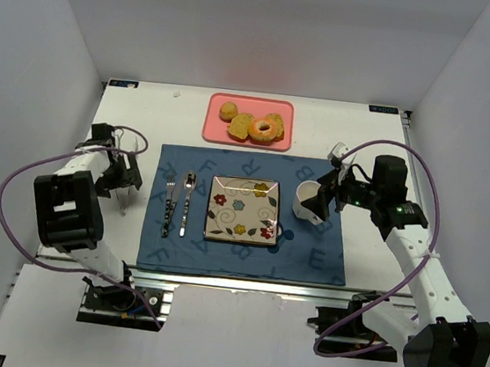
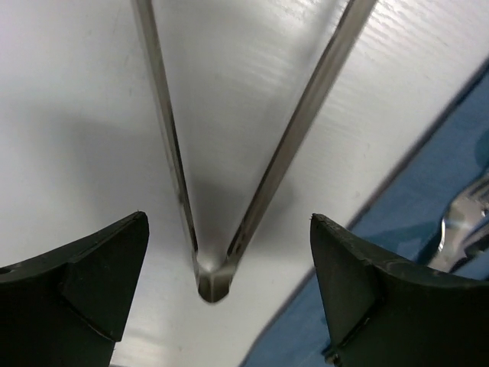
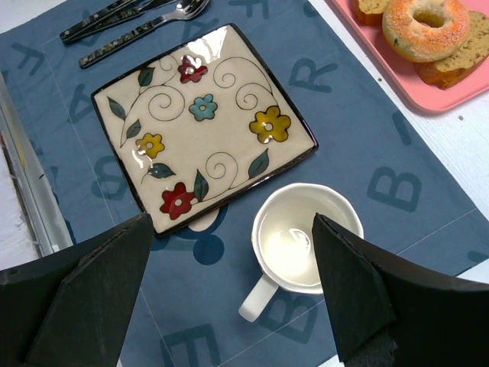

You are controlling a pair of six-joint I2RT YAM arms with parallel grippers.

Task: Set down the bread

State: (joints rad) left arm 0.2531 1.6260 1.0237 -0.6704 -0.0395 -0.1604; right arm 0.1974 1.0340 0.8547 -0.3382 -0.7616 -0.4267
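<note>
The bread lies on a pink tray (image 1: pixel 213 127) at the back: a glazed ring (image 1: pixel 264 131), wedge slices (image 1: pixel 241 126) and a small round bun (image 1: pixel 228 111). The ring (image 3: pixel 424 27) and a wedge (image 3: pixel 458 65) also show at the top right of the right wrist view. My left gripper (image 1: pixel 122 174) is open and empty, low over the hinge end of metal tongs (image 2: pixel 214 279) lying on the white table left of the mat. My right gripper (image 1: pixel 321 203) is open and empty above a white cup (image 3: pixel 306 237).
A square flowered plate (image 1: pixel 242 210) sits mid-way on a blue lettered placemat (image 1: pixel 325 255); it also shows in the right wrist view (image 3: pixel 202 122). Cutlery (image 1: pixel 177 204) lies left of the plate. The cup (image 1: pixel 305 199) stands right of it. White walls enclose the table.
</note>
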